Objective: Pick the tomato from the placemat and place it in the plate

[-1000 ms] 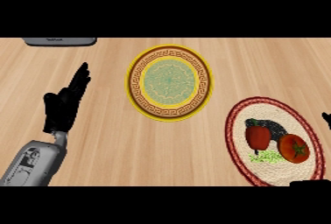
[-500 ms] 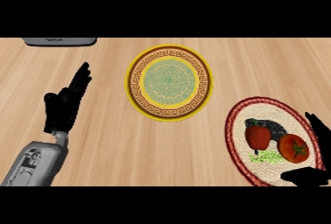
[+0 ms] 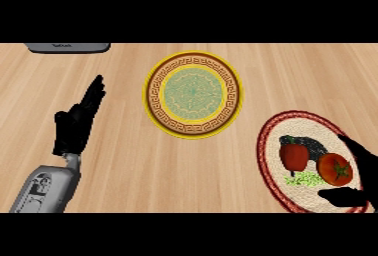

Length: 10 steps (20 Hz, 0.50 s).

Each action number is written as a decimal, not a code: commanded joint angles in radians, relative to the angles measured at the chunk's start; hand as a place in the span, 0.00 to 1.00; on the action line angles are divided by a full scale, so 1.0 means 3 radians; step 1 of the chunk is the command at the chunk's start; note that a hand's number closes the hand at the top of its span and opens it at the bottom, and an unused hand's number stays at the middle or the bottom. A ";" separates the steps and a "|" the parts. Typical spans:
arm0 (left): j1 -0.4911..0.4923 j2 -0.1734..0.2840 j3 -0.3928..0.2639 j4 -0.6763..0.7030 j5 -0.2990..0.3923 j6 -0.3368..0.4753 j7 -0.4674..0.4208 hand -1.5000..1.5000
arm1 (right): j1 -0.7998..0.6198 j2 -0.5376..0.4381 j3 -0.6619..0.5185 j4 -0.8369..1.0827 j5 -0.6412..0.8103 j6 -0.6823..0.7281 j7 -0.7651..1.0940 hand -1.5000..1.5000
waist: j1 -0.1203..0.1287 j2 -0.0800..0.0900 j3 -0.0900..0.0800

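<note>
- Wooden tabletop (image 3: 118, 165) fills the head view, pale planks running front to back, with a grey object (image 3: 68, 47) partly cut off at the far edge.
- Near the middle sits the plate (image 3: 193, 95), yellow-rimmed with a patterned green centre and nothing on it; that is where the tomato has to end up.
- At the right lies the placemat (image 3: 284, 135), oval with a dark red border, carrying a dark leafy item (image 3: 308, 144), a red pepper-like piece (image 3: 294, 156), some green bits (image 3: 304, 179) and the tomato (image 3: 335, 169).
- My right robot hand (image 3: 363, 159) comes in from the right edge: fingers arc along the tomato's far and right side, and the thumb (image 3: 343, 198) sits just below it. The tomato lies between them, but I cannot tell whether either touches it. I judge this robot hand still released, cupped around the tomato rather than closed on it.
- My left robot hand (image 3: 74, 127) rests open at the left, fingers straight, well apart from everything.
- The step in hand is the grasp. Next I should close fingers and thumb on the tomato without catching the red piece beside it, lift, then carry it left to the plate.
</note>
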 commanded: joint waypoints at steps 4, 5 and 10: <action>-0.0079 0.0089 0.0309 0.0186 0.0064 -0.0273 -0.0170 0.50 | -0.0172 0.0057 -0.0117 0.0121 0.0283 -0.0084 -0.0187 1.00 | -0.0003 0.0002 0.0000; 0.0102 -0.0065 0.0123 -0.0120 -0.0106 -0.0121 0.0020 0.50 | 0.0085 0.0197 -0.0103 0.0235 0.0390 -0.0360 -0.0440 1.00 | -0.0001 -0.0001 0.0001; 0.0050 -0.0031 0.0331 0.0062 -0.0041 -0.0326 -0.0110 0.50 | -0.0240 0.0174 -0.0312 0.0482 0.0415 -0.0328 -0.0621 1.00 | 0.0004 0.0001 0.0000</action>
